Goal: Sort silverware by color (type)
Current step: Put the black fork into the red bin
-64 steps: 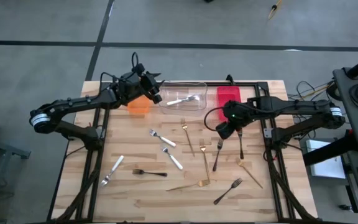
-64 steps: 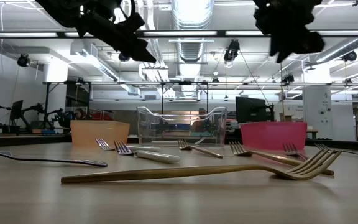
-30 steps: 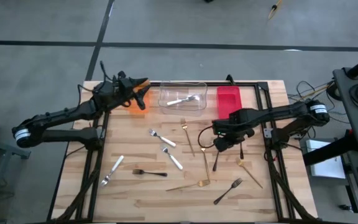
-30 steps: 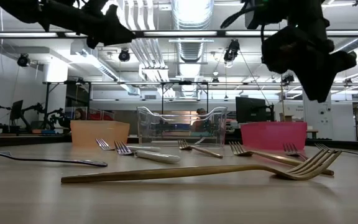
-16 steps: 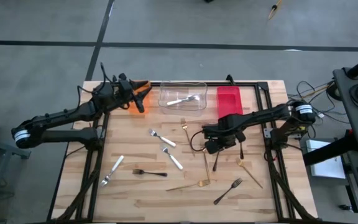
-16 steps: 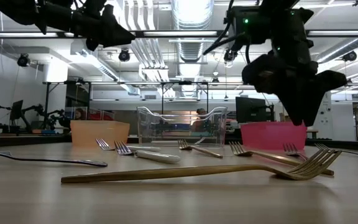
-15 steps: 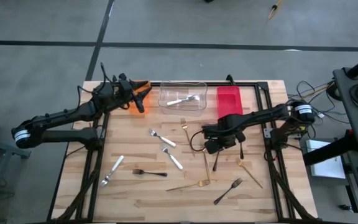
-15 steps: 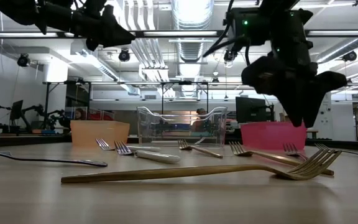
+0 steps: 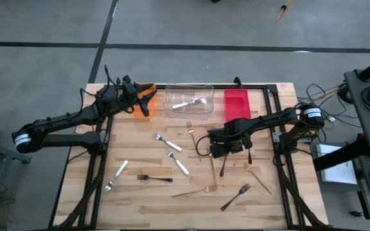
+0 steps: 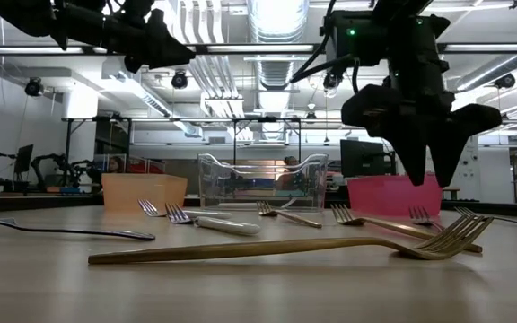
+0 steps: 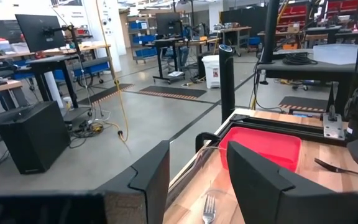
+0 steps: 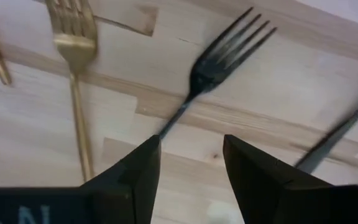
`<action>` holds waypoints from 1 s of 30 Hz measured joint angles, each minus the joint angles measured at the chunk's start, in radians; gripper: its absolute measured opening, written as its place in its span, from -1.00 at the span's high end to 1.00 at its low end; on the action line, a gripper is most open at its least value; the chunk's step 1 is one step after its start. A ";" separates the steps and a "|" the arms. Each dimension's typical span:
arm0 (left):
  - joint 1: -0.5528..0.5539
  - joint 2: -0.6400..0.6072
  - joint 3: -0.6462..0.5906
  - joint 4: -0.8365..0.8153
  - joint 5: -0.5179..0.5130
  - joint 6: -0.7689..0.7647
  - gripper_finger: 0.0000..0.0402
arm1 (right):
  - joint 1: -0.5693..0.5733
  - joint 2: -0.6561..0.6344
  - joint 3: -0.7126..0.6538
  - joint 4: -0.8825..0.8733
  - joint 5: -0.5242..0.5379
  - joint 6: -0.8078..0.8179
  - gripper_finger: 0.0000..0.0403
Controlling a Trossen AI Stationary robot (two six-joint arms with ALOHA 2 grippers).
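Note:
Silver, gold and black forks lie scattered flat on the wooden table (image 9: 133, 205). My right gripper (image 9: 218, 150) points down, open, just above a black fork (image 9: 225, 160). In the right wrist view that fork's tines (image 12: 229, 46) lie ahead and its handle runs in between the fingers, untouched, with a gold fork (image 12: 73, 43) beside it. My left gripper (image 9: 144, 102) hovers level and open by the orange bin (image 9: 148, 110), holding nothing. One silver fork (image 9: 188, 102) lies in the clear bin (image 9: 189, 90).
A red bin (image 9: 236, 102) stands at the far edge, right of the clear one. Another black fork (image 9: 249, 151) and gold forks (image 9: 211, 165) lie close around my right gripper. Silver forks (image 9: 172, 153) lie mid-table; the near left corner is bare wood.
My right gripper has come down over the black fork, rolling a little as it sank. The left arm has moved sideways and up a little, and no fork has moved.

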 joint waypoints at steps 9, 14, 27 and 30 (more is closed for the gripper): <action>0.000 0.000 0.000 0.000 0.000 0.011 0.29 | 0.025 0.000 -0.007 0.036 0.062 0.052 0.17; 0.000 0.000 0.000 0.000 0.000 0.011 0.29 | 0.035 0.001 -0.029 0.044 0.066 0.073 0.17; 0.000 0.000 0.000 0.000 0.000 0.011 0.29 | 0.079 0.001 -0.108 0.144 0.111 0.155 0.21; 0.000 0.000 0.000 0.000 0.000 0.011 0.29 | 0.079 0.001 -0.127 0.163 0.123 0.155 0.21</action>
